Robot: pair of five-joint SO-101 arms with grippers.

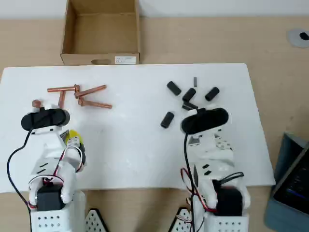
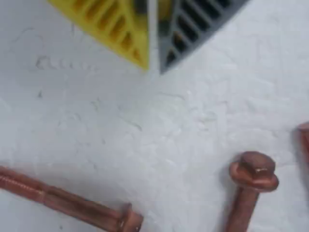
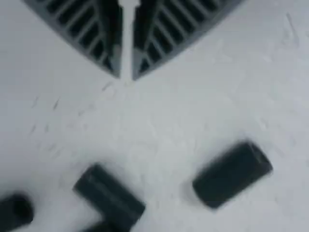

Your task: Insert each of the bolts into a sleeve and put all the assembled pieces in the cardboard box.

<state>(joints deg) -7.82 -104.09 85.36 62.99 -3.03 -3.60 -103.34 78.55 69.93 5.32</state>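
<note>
Copper bolts (image 1: 63,89) lie loose near the tabletop's left edge and black sleeves (image 1: 174,88) toward its right, with the cardboard box (image 1: 96,59) at the far edge. Nothing looks assembled yet. The left gripper (image 2: 153,66) and right gripper (image 3: 126,75) hover closed and empty, so each must open for a first pick.

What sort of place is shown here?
Probably a robotics lab bench or desk: the left arm and right arm stand at a wooden table, with copper bolts, black sleeves on a white mat and a cardboard box.
</note>
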